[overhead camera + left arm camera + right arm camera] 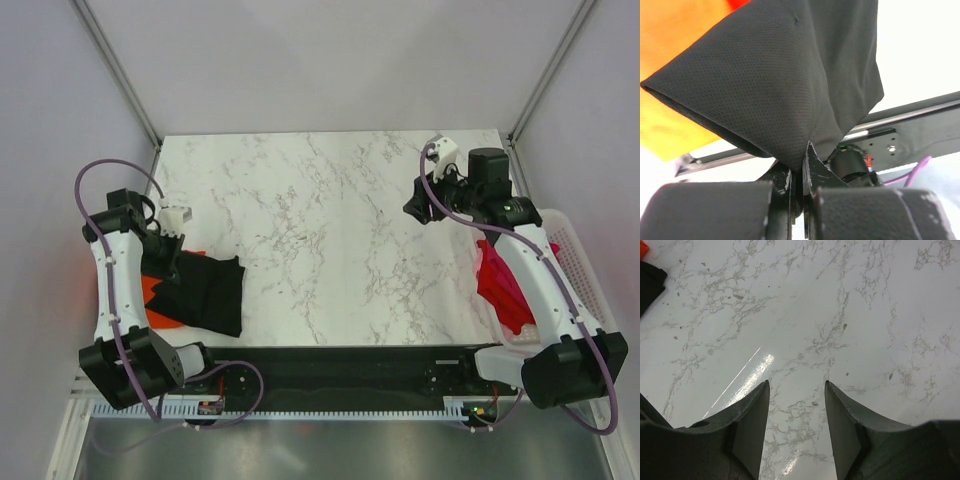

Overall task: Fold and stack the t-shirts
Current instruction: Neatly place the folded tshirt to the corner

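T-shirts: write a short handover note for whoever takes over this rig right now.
Left gripper: shut on a fold of the black shirt.
Right gripper: open, holding nothing, above bare table.
Things: black shirt lies over the orange shirt at the near left; pink shirt is bunched in the basket on the right.
Done: black looks folded but is still being moved into place on orange, not yet released.
Left: release black; fetch, fold and stack pink.
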